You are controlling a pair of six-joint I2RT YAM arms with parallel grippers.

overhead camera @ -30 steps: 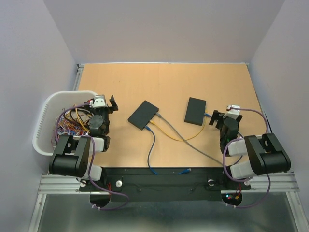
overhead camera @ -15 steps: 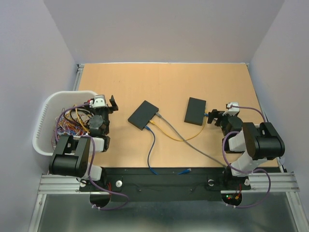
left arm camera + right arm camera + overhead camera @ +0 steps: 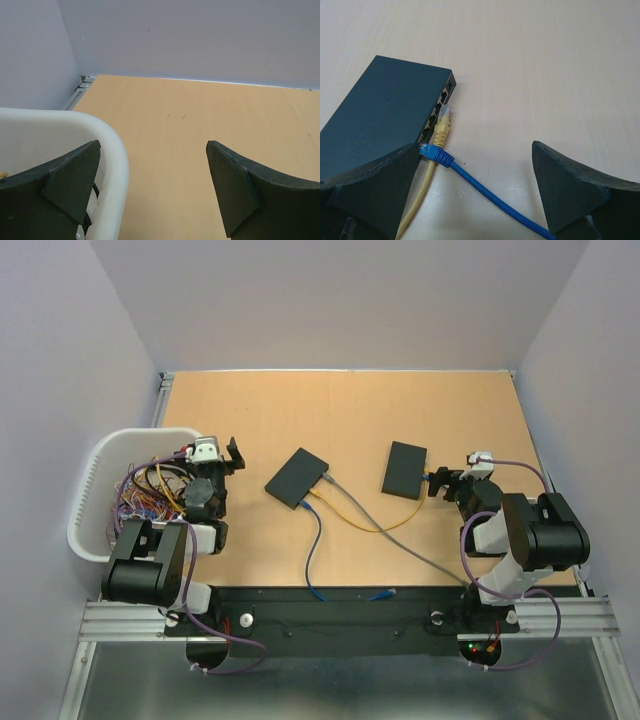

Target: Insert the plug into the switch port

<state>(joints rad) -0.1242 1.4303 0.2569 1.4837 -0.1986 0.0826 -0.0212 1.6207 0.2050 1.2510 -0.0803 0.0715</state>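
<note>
The right end effector [image 3: 475,148] is open just beside the switch [image 3: 380,115]; a yellow plug [image 3: 443,125] and a blue plug [image 3: 431,151] lie at its ports. The left end effector [image 3: 153,145], also open, is well apart.

The top view hangs high above and behind the near edge, looking down and forward over the whole counter [image 3: 350,420], so everything on it, like the white basket [image 3: 85,500] at the left edge, shows small. The left wrist view sits low behind the left pincer [image 3: 152,150], facing the far wall [image 3: 200,40] along the counter, with the basket's rim at its lower left. That rim and stretch of counter appear in the top view too. The right wrist view looks steeply down from close by, past the right pincer [image 3: 474,147], at the right-hand switch [image 3: 385,110] with a yellow plug [image 3: 443,125] and a blue plug [image 3: 432,151] at its port side, a patch the top view shows only tiny.
</note>
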